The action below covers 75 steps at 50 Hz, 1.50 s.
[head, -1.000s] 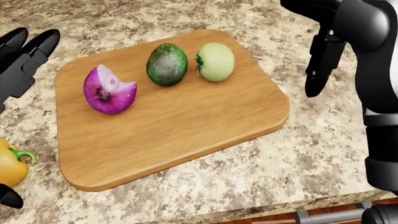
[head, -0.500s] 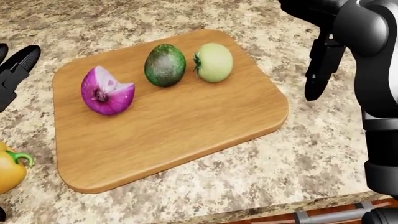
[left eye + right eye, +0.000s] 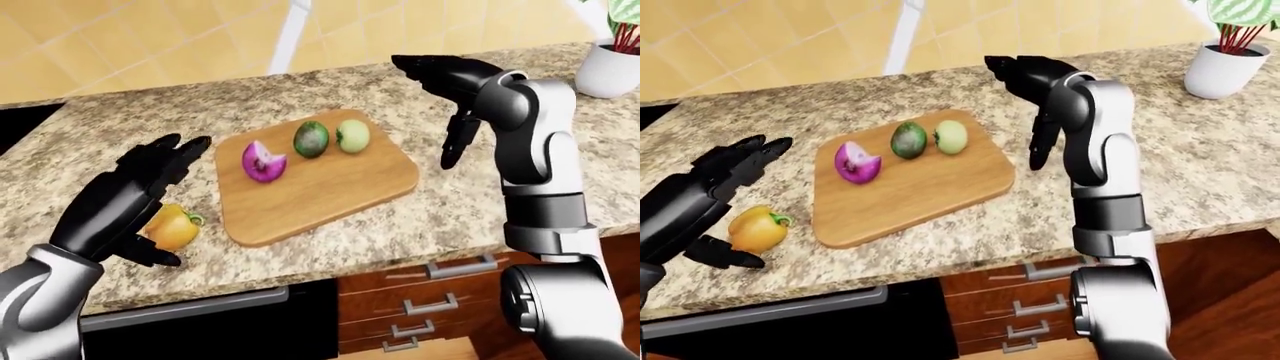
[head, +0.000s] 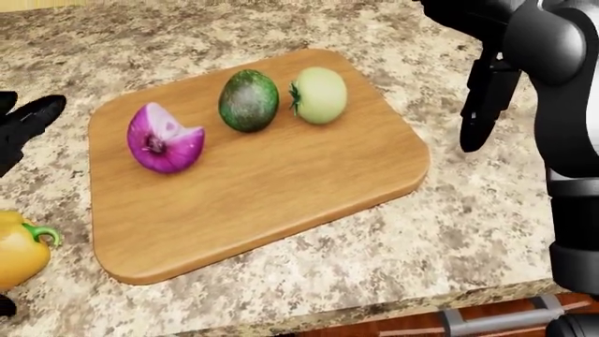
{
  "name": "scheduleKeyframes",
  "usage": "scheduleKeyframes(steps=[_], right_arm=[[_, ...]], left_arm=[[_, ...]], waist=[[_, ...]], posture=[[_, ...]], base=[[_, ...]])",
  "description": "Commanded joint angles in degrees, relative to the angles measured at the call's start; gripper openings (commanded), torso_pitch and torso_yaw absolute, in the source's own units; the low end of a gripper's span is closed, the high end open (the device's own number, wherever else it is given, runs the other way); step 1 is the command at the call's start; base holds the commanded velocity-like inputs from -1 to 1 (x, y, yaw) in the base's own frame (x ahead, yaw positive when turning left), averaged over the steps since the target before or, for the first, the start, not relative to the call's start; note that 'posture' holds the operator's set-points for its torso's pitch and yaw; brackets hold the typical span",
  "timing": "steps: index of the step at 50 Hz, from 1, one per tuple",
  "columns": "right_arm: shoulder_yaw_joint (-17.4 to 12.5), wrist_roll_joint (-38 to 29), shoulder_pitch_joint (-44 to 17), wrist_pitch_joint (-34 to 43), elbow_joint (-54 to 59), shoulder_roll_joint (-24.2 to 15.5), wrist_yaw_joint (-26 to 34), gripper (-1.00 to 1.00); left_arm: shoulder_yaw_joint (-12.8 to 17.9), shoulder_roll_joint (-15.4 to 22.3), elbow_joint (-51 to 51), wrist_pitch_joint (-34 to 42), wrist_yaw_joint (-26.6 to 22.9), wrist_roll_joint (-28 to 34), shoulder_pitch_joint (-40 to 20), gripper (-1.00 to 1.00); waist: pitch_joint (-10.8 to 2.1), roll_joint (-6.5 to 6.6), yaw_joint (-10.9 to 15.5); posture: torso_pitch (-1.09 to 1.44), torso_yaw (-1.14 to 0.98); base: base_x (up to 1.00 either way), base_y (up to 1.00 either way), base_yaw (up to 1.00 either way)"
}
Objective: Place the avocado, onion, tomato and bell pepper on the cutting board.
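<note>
- Left hand (image 3: 125,202) open, fingers spread, palm cupped just beside bell pepper (image 3: 757,229), not touching.
- Right hand (image 3: 440,75) raised, fingers extended, forearm upright, well apart from bell pepper.

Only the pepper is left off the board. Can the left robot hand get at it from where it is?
Probably yes. The left robot hand is open right beside the yellow pepper, which lies alone on the counter left of the cutting board, with nothing between them.

Granite countertop (image 3: 1200,165); potted plant in white pot (image 3: 1223,64), top right; wooden drawers with metal handles (image 3: 430,306) below; tiled wall (image 3: 150,37).
</note>
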Motion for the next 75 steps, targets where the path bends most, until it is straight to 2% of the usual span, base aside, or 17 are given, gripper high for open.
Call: scheduleKeyframes(steps=[1,6,15,23,28,36,41,49,58,63,75], right_arm=[[-0.66,0.15,-2.44,-0.26,-1.55,-0.56,-1.19,1.0],[-0.72,0.22,-1.95,-0.32,-1.65,-0.46,-1.4,1.0],[-0.77,0.27,-1.41,-0.17,-2.04,-0.43,-1.5,1.0],[-0.96,0.44,-1.62,0.13,-2.9,-0.85,-0.69,1.0],[-1.01,0.44,-1.7,0.06,-2.75,-1.03,-0.74,1.0],[-0.94,0.4,-1.32,0.05,-2.43,-0.78,-1.3,1.0],[-0.87,0.35,-1.16,0.03,-2.41,-0.64,-1.47,1.0],[-0.97,0.43,-1.19,0.12,-2.71,-0.78,-1.22,1.0],[-1.13,0.51,-1.37,0.21,-3.29,-1.19,-0.55,1.0],[-1.21,0.58,-0.77,0.18,-3.46,-1.15,-0.81,1.0],[-1.05,0.6,0.17,0.04,-2.89,-0.72,-1.9,1.0]], left_arm=[[-0.75,0.07,0.05,-1.58,-1.57,0.05,0.91,-1.0],[-0.97,-0.84,-1.17,-2.53,-2.88,0.03,1.22,-1.0],[-1.15,-1.72,-1.46,-1.8,-2.3,-0.1,0.38,-1.0],[-2.56,-1.19,-6.16,6.16,0.23,-2.97,-4.83,-1.0],[-3.32,0.61,-10.68,13.25,0.51,-5.68,-8.85,-1.0],[-4.31,2.17,-14.95,22.09,2.98,-8.79,-13.33,-1.0],[-7.13,0.69,-15.76,26.27,6.96,-10.17,-16.36,-1.0],[-10.45,-0.25,-19.2,30.67,7.53,-10.69,-18.73,-1.0],[-14.68,-3.96,-21.98,31.41,6.3,-8.0,-18.89,-1.0],[-16.05,-5.87,-23.09,31.75,5.41,-7.05,-18.86,-1.0],[-19.48,-9.55,-19.31,31.96,9.47,-4.29,-22.37,-1.0]], waist=[[-0.59,-0.51,-0.07],[-0.79,-0.5,-0.16],[-1.0,-0.78,-0.3],[-1.0,-1.13,-0.1],[-0.83,-1.56,-0.17],[-0.65,-1.45,-0.15],[-0.53,-1.48,-0.17],[-0.36,-1.81,-0.25],[-0.3,-2.14,-0.13],[-0.27,-2.44,-0.02],[-0.47,-2.83,0.19]], posture=[[0.0,0.0],[0.0,0.0],[0.0,0.0],[0.0,0.0],[0.0,0.0],[0.0,0.0],[0.0,0.0],[0.0,0.0],[0.0,0.0],[0.0,0.0],[0.0,0.0]], base=[[0.0,0.0,0.0],[0.0,0.0,0.0],[0.0,0.0,0.0],[0.0,0.0,0.0],[0.0,0.0,0.0],[0.0,0.0,0.0],[0.0,0.0,0.0],[0.0,0.0,0.0],[0.0,0.0,0.0],[0.0,0.0,0.0],[0.0,0.0,0.0]])
